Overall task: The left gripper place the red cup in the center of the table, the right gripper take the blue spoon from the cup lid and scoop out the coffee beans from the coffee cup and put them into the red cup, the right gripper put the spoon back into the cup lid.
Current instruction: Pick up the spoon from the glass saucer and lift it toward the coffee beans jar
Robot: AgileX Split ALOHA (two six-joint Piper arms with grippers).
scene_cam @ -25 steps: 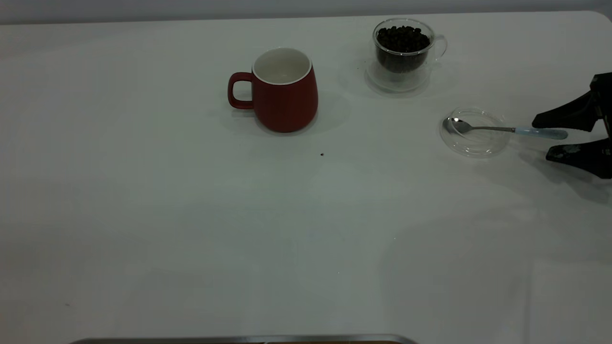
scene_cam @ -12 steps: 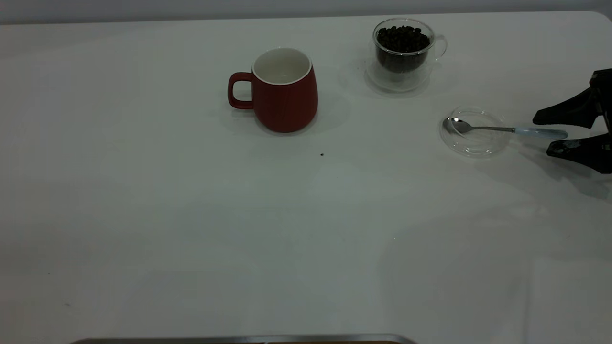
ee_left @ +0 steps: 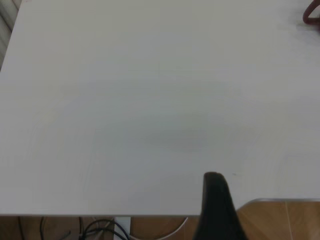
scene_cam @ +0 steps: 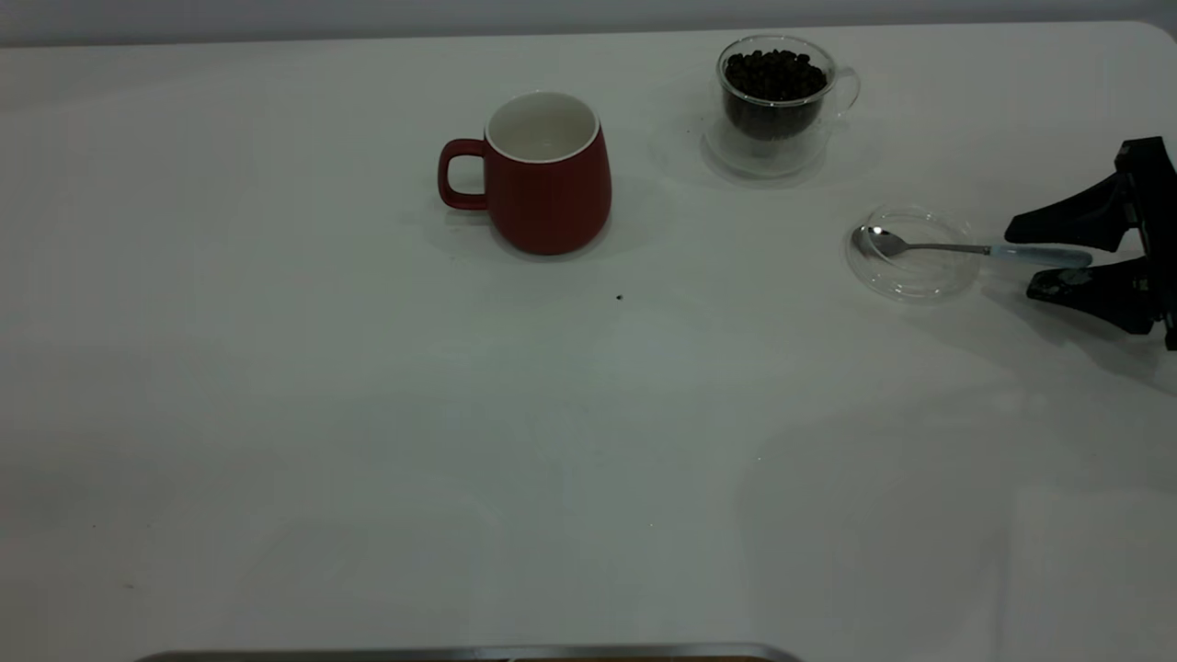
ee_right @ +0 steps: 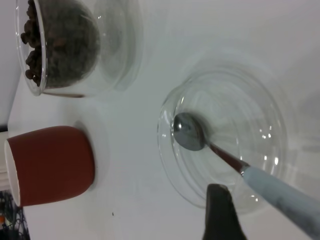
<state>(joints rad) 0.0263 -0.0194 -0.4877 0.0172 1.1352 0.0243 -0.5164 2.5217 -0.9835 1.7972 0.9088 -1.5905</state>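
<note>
Red cup (scene_cam: 548, 179): sitting upright around the middle of the table (scene_cam: 368, 441), a bit toward the far side, handle pointing left, white inside looks empty. So the first step reads as done to me.

Left gripper (ee_left: 216, 207): parked off the near edge of the table, out of the exterior view; only one black finger shows in its wrist view, so can't tell if it's spread or pinched.

Coffee cup (scene_cam: 777, 101): far right of the red cup, well apart from it, with a heap of coffee beans (scene_cam: 775, 75) nearly up to the rim.

Cup lid (scene_cam: 912, 255): flat on the table, right and nearer than the coffee cup.

Blue spoon (scene_cam: 975, 248): steel bowl resting in the lid, pale blue handle sticking out over the rim to the right.

Right gripper (scene_cam: 1048, 256): at the right edge, fingers spread wide with the end of the spoon handle sitting between the tips, holding nothing yet.

Step in hand: picking up the spoon, I'd say.

Next move: probably slide in a touch more along the handle, pinch it, lift it level so it doesn't drag the lid along.

Stray bit: one tiny dark speck (scene_cam: 619, 297) on the table near the red cup, maybe a bean crumb.
</note>
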